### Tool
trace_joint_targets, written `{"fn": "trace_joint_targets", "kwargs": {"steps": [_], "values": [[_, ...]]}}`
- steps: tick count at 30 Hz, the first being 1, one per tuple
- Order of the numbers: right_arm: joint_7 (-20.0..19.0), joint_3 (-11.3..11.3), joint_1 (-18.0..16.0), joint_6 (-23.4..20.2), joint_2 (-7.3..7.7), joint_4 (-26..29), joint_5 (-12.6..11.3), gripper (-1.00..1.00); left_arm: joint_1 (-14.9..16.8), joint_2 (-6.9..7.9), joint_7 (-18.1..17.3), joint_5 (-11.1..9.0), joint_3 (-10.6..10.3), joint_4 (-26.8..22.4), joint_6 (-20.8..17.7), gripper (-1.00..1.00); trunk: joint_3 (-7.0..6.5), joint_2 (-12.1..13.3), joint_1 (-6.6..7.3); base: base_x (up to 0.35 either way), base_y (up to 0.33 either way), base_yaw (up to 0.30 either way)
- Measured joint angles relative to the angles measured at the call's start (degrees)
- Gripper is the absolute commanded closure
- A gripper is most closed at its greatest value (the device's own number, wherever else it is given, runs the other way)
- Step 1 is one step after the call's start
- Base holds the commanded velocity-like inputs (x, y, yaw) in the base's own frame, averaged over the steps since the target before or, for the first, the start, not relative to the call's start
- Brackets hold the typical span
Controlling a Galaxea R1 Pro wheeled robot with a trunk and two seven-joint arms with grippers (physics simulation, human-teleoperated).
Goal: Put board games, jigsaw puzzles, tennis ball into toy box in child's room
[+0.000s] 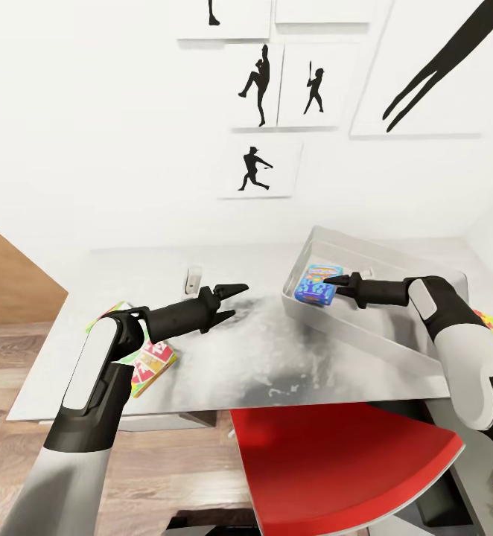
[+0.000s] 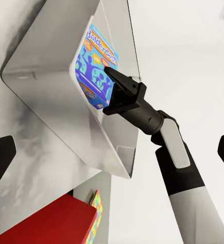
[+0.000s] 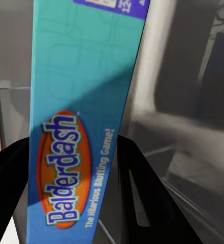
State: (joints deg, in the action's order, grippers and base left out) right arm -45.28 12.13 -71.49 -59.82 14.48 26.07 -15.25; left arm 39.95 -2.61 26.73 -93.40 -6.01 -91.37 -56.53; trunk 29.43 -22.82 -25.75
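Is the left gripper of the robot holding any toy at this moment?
No. The left gripper hangs open and empty above the table, while the right gripper grips the Balderdash box.

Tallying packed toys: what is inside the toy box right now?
The Balderdash box is in the toy box, gripped by the right tool. The near wall hides the bin's floor; nothing else shows inside.

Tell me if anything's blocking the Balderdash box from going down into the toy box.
Nothing visible. The right gripper holds the Balderdash box over the toy box, and the bin floor beside it looks bare in the right wrist view.
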Motion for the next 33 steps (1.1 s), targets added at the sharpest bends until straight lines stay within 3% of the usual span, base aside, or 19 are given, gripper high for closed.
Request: {"fn": "trace_joint_targets", "kwargs": {"steps": [15, 33], "values": [[0.12, 0.0, 0.0, 0.02, -0.13, 0.68, 0.21, 1.0, 0.0, 0.0, 0.0, 0.0, 0.0, 0.0, 0.01, -1.0, 0.1, 0.0, 0.0, 0.0, 0.0, 0.0], [0.13, 0.02, 0.0, 0.02, -0.06, 0.76, 0.2, 1.0, 0.0, 0.0, 0.0, -0.07, 0.0, 0.0, -0.02, -1.0, 1.19, 0.0, 0.0, 0.0, 0.0, 0.0]]}}
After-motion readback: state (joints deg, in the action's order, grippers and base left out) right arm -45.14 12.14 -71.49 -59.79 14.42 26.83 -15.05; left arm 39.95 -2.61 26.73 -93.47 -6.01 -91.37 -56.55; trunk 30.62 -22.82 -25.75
